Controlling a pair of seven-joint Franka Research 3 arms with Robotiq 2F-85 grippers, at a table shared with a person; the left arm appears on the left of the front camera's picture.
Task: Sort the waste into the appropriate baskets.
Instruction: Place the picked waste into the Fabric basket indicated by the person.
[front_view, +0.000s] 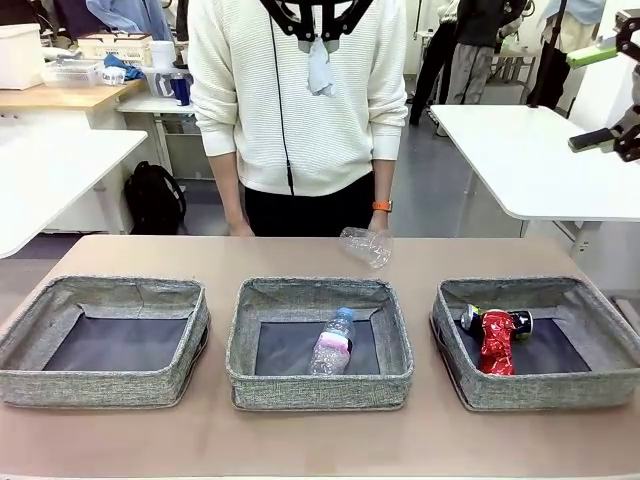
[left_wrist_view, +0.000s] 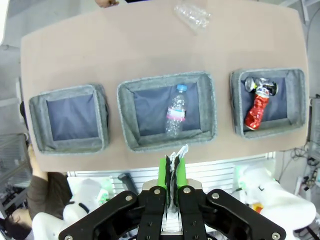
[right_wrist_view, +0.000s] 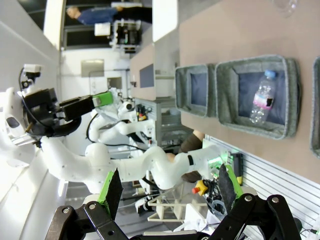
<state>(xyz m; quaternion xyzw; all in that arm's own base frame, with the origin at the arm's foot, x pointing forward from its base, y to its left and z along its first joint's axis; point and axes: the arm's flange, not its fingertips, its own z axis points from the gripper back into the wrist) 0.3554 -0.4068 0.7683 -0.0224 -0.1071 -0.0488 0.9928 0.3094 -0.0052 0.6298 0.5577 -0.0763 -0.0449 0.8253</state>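
Note:
High over the table's near middle, my left gripper (front_view: 318, 38) is shut on a piece of crumpled white paper (front_view: 320, 70); in the left wrist view the paper (left_wrist_view: 179, 151) sticks out between the closed green pads of that gripper (left_wrist_view: 173, 165). Three grey baskets stand in a row. The left basket (front_view: 100, 387) holds nothing. A clear bottle (front_view: 333, 342) with a blue cap lies in the middle basket (front_view: 320, 390). Crushed red and dark cans (front_view: 497, 340) lie in the right basket (front_view: 545, 392). A clear plastic cup (front_view: 367, 246) lies on the table beyond the middle basket. My right gripper (front_view: 592, 98) hangs open at the upper right, holding nothing.
A person in a white sweater stands at the far edge, one hand (front_view: 380, 222) beside the plastic cup. White tables stand at both sides behind. Bare tabletop (front_view: 300, 440) runs in front of the baskets.

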